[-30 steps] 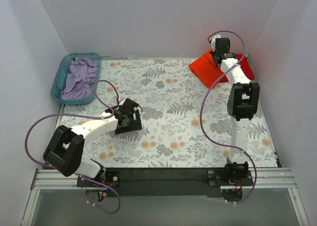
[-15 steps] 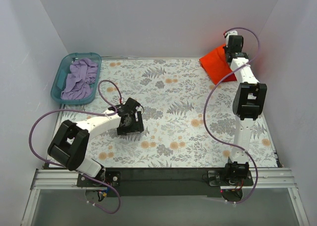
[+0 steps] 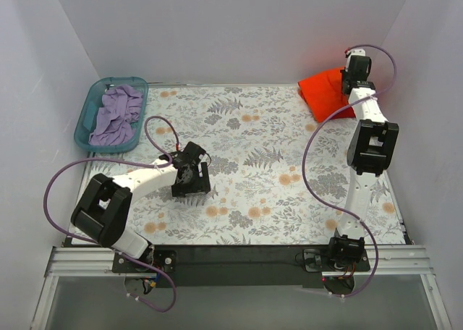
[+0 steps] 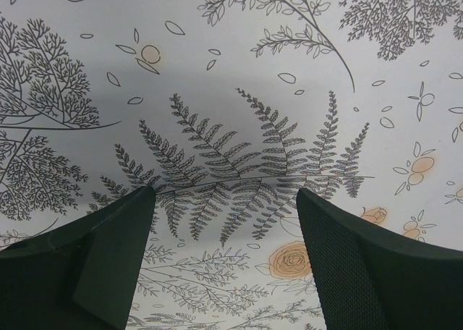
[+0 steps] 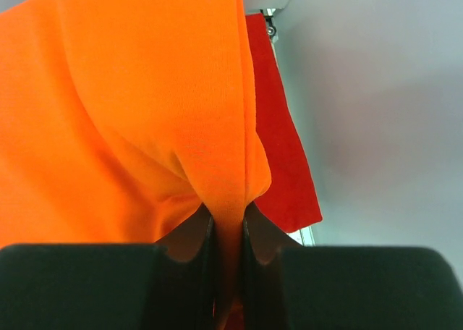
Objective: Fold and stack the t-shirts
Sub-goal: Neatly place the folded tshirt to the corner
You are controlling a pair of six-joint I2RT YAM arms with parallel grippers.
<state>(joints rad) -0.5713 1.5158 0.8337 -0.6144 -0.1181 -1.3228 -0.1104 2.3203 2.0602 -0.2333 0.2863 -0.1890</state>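
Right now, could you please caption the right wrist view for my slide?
Right hand pinching a fold of the orange t-shirt, red t-shirt behind.

Teal plastic basket (image 3: 84, 120) sits at the far-left corner of the table, long side along the left wall (image 3: 36, 91). Inside it is a crumpled lilac cloth (image 3: 116, 114), heaped and filling most of the basket; what kind of garment it is cannot be told from above.

Table cover (image 3: 246, 138): white, with a grey fern and leaf print and small orange flowers.

Left wrist view: one large fern frond (image 4: 246, 163) mid-frame, orange rose (image 4: 289, 259) just below it to the right.

Near edge: black plate (image 3: 246, 254), then aluminium rail (image 3: 239, 276).
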